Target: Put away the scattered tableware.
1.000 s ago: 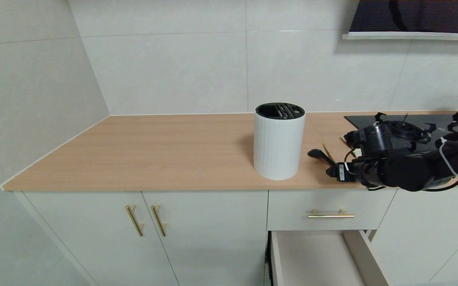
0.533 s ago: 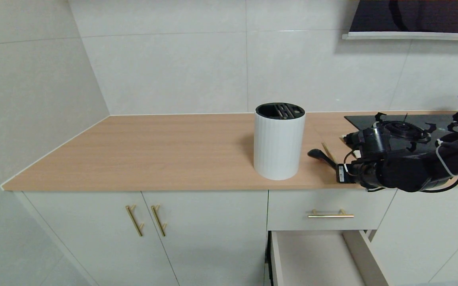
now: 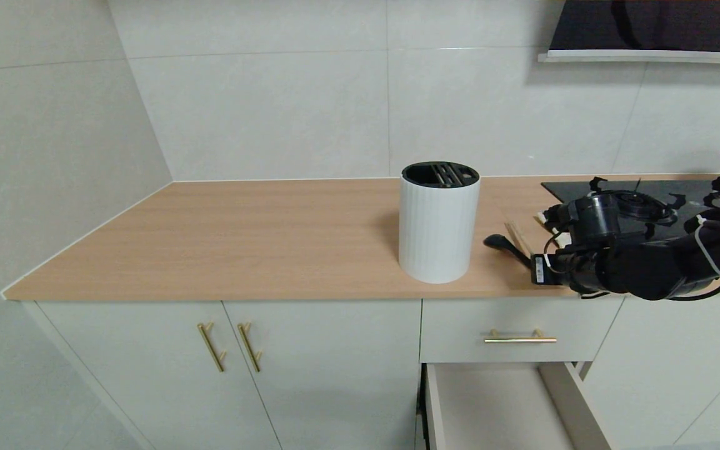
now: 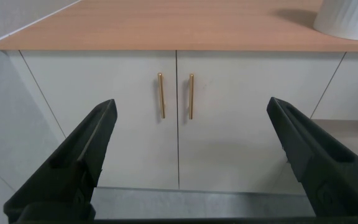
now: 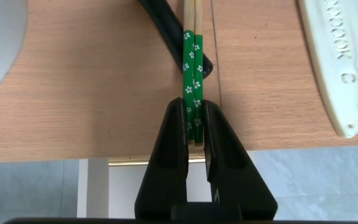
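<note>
A long light-brown wooden tabletop [image 3: 260,244] runs along a pale tiled wall. Under it is a white cabinet front with two doors that carry slim brass bar handles [image 3: 229,347]. An open white drawer [image 3: 497,406] is pulled out at 5 o'clock from the tabletop's middle.

A black gas hob with pan supports [image 3: 635,194] is set into the tabletop at its 3 o'clock end. A tall white ribbed cylindrical holder with a black slotted top [image 3: 439,225] stands upright near the front edge.

The right tool [image 5: 196,134] lies low over the front edge of the tabletop at 3 o'clock from the holder. Its two black fingers are pressed together on the near ends of the chopsticks. The left tool [image 4: 190,106] points toward the cabinet doors from a distance, with its fingers spread wide and nothing between them.

A long white flat piece with raised lettering [image 5: 337,68], perhaps a knife blade or its cover, lies on the wood near the chopsticks but apart from them.

A black utensil with a rounded end [image 3: 500,244] lies on the tabletop just beside the holder at its 3 o'clock. In the right wrist view, the utensil's black handle [image 5: 166,28] passes under the chopsticks and touches them.

The pair of pale wooden chopsticks with green flower-print ends [image 5: 192,56] lies side by side, pointing toward 11 o'clock across the wood, between the holder and the hob.
</note>
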Robot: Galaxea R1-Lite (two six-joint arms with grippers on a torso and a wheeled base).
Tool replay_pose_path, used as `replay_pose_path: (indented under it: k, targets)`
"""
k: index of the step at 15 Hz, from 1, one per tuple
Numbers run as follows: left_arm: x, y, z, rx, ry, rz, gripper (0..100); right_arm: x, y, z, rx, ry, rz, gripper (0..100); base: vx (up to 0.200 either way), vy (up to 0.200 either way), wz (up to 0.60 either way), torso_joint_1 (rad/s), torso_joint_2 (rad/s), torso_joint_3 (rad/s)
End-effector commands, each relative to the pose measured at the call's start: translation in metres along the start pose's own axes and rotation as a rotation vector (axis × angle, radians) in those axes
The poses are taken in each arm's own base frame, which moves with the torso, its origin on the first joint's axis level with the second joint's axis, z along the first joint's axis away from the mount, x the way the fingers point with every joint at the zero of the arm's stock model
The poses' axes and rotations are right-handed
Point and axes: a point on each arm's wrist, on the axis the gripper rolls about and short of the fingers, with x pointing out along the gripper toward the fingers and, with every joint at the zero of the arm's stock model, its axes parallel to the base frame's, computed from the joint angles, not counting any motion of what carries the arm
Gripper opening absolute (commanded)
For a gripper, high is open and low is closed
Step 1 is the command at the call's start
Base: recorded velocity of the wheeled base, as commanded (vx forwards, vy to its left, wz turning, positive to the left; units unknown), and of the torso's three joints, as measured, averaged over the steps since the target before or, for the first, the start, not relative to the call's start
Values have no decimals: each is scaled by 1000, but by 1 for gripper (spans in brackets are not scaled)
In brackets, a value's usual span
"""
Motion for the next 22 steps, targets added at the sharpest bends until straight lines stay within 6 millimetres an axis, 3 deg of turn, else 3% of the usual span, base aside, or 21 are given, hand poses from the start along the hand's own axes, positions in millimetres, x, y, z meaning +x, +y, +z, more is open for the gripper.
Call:
replay_pose_path:
  k: [1, 3, 8, 11, 15, 18, 22]
  targets:
    - [0, 0, 0, 0, 1, 1, 100, -24, -4, 11, 27, -45, 11, 0, 0, 0, 0, 0, 0, 0]
    - [0, 0, 0, 0, 1, 1, 100, -57, -6, 18, 35, -80, 32, 0, 0, 0, 0, 0, 0, 0]
    - [0, 0, 0, 0, 1, 1, 100, -135, -15, -6, 5, -74, 84, 0, 0, 0, 0, 0, 0, 0]
    - [0, 0, 0, 0, 1, 1, 100, -166, -26, -18, 1, -66, 92, 0, 0, 0, 0, 0, 0, 0]
    - [0, 0, 0, 0, 1, 1, 100, -205, -37, -32, -9, 26, 245, 0, 0, 0, 0, 0, 0, 0]
    - [0, 0, 0, 0, 1, 1, 100, -206, -39, -47, -27, 92, 288, 0, 0, 0, 0, 0, 0, 0]
    - [0, 0, 0, 0, 1, 1, 100, -206, -37, -53, -44, 116, 316, 0, 0, 0, 0, 0, 0, 0]
